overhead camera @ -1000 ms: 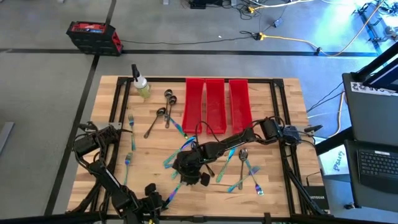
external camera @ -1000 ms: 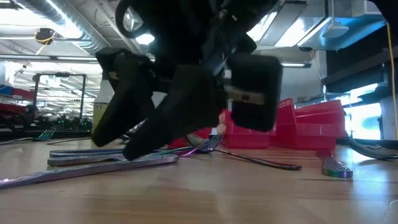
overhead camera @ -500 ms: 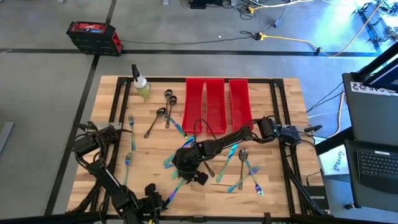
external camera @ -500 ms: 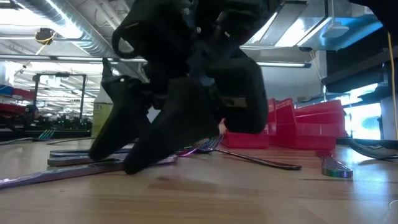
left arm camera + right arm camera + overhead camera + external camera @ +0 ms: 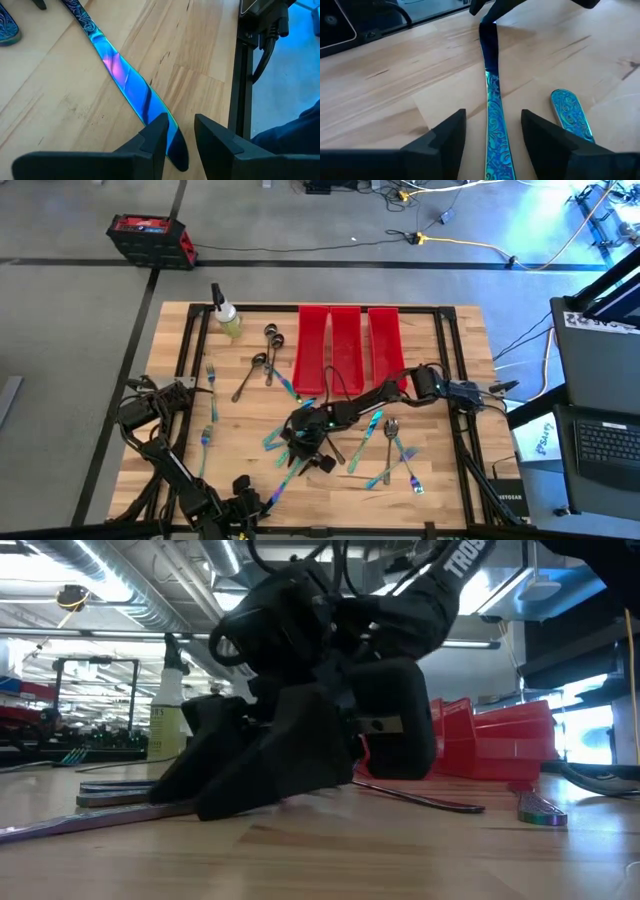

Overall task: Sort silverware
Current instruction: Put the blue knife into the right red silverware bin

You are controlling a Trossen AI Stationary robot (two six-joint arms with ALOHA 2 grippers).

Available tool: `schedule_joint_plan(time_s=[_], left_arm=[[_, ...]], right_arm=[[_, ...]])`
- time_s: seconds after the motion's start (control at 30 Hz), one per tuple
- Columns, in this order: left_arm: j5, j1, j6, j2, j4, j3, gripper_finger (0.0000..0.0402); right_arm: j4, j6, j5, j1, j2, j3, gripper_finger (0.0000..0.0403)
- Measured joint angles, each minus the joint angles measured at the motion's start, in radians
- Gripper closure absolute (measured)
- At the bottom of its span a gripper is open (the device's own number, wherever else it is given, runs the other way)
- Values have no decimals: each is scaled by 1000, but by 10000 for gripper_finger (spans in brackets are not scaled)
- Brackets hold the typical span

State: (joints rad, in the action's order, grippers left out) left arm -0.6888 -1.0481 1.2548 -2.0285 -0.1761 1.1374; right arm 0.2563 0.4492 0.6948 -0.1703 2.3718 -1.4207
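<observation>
The right arm reaches low across the wooden bench (image 5: 180,380), its tool (image 5: 491,131) slanted shallowly down, fingers apart astride the handle of a long iridescent blue-teal knife (image 5: 491,100) lying flat near the bench's front middle. The left arm sits folded at the front edge; its tool (image 5: 179,132) hovers with fingers slightly apart over the knife's blade tip.

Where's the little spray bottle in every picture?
High view: spray bottle near the table's back left corner, left of the red bins.
Low view: left of centre.
Left wrist view: not there.
Right wrist view: not there.
Shared landmark: the red bins.
</observation>
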Motion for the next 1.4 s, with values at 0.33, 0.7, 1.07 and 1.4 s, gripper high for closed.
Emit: schedule_joint_plan(time_s=[0.33,0.7,1.07,1.4], left_arm=[[2,-1,2,0,-1,0,316],[2,-1,-1,0,-1,0,316],[2,-2,-1,0,-1,0,316],[3,-2,0,0,-1,0,316]], right_arm=[[101,-12,-35,-14,-4,83,231],[214,-72,-44,-13,-3,138,264],[227,-76,-23,-13,32,137,328],[271,-103,-31,-18,39,140,363]])
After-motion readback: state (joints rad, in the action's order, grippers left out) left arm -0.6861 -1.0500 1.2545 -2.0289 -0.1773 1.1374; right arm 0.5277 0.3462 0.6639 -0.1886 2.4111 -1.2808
